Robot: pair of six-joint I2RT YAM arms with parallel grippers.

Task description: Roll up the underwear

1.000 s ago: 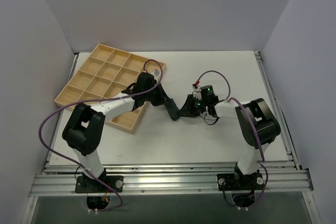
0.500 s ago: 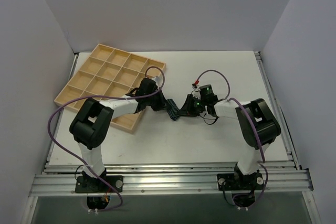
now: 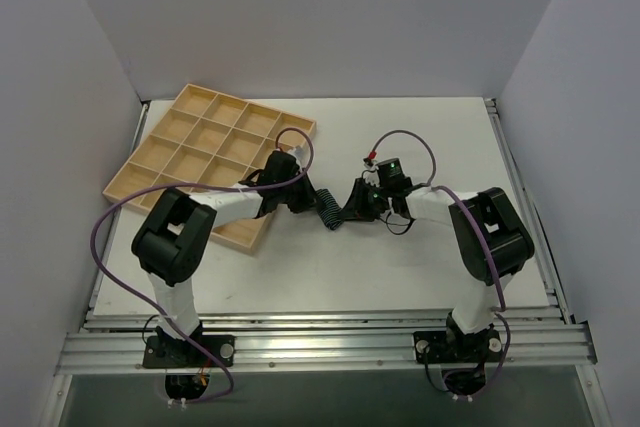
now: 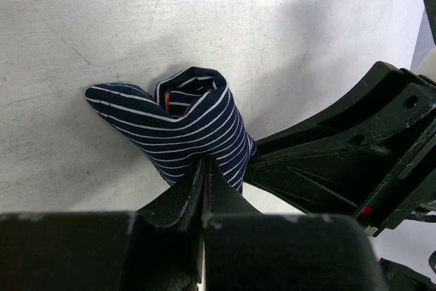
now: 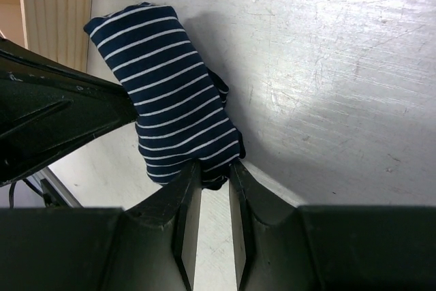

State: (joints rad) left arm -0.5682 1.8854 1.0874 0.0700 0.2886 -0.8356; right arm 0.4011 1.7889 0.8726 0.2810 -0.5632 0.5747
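Observation:
The underwear (image 3: 328, 210) is a short roll of dark navy cloth with thin white stripes, lying on the white table between both grippers. In the left wrist view the underwear (image 4: 180, 124) shows a spiral end with a bit of reddish edge, and my left gripper (image 4: 205, 161) is shut, its tips touching the near edge of the cloth. My right gripper (image 5: 214, 167) is part open around a fold at the opposite end of the underwear (image 5: 170, 100). From above, the left gripper (image 3: 308, 199) and right gripper (image 3: 352, 205) face each other across the roll.
A wooden tray (image 3: 190, 147) with several square cells lies at the back left, its near corner under my left forearm; its edge (image 5: 58, 11) shows in the right wrist view. Grey walls close in the table on three sides.
My left arm's elbow has swung to the right and its shut jaws have come down to the cloth. The right gripper has stayed in place, still holding its end.

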